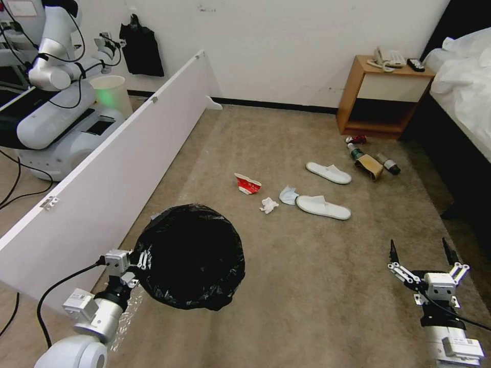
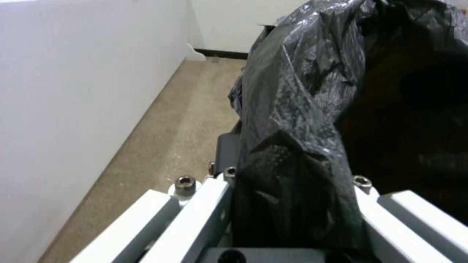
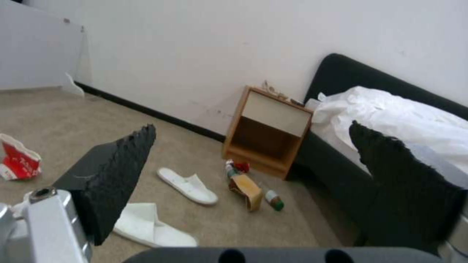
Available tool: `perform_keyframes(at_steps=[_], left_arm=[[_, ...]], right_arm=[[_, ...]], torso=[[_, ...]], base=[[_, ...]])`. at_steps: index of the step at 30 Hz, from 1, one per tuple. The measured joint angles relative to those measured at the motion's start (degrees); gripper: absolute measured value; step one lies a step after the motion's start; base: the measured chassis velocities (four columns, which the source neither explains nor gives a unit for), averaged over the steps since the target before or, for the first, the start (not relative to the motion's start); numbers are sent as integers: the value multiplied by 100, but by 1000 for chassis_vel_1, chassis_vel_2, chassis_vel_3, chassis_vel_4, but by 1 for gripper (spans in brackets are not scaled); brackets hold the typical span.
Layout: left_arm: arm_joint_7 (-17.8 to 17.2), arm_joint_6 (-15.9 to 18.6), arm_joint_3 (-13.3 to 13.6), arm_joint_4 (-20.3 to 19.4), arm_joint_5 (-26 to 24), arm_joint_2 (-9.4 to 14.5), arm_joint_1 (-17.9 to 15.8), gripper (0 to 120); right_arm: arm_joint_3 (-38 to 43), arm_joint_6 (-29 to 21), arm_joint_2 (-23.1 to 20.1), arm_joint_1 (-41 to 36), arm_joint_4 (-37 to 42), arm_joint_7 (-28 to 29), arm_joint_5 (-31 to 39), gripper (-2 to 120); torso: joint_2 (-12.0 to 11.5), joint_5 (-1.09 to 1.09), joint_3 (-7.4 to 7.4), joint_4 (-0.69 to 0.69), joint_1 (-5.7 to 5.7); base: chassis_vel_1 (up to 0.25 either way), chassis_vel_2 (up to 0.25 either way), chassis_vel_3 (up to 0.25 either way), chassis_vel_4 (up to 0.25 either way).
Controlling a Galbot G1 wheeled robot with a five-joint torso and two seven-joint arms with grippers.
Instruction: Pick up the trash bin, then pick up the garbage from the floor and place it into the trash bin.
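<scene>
Holding the trash bin [image 1: 190, 255] by its crinkly bag-lined rim at 9 o'clock, left gripper [image 1: 137, 261] clamped; garbage [image 1: 247, 183] at 12 on carpet; right gripper [image 1: 423, 258] spread wide, empty | left wrist: glossy soft bag [image 2: 302, 120] pinched between jaws | right wrist: crushed carton [image 3: 18, 160] light, crumple-prone, grip its edge.

trash bin [image 1: 192, 255] white shell hidden by bag

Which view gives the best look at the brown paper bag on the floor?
The right wrist view: the paper bag sits closer and larger there, lying among the bottles before the nightstand. The head view shows the same bag smaller and farther off.
</scene>
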Motion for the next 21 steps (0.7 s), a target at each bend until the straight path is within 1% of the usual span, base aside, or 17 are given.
perform_keyframes(at_steps=[8, 21], left_arm=[[17, -21, -15, 29, -1, 1, -3, 4], [32, -65, -13, 57, 8, 24, -7, 4]], right_arm=[[3, -2, 4, -1, -2, -2, 9, 100], [-4, -2, -2, 3, -18, -8, 12, 100]], torso=[[0, 0, 0, 0, 0], [0, 1, 0, 1, 0]], base=[[-72, 83, 85, -74], [-119, 110, 113, -106]])
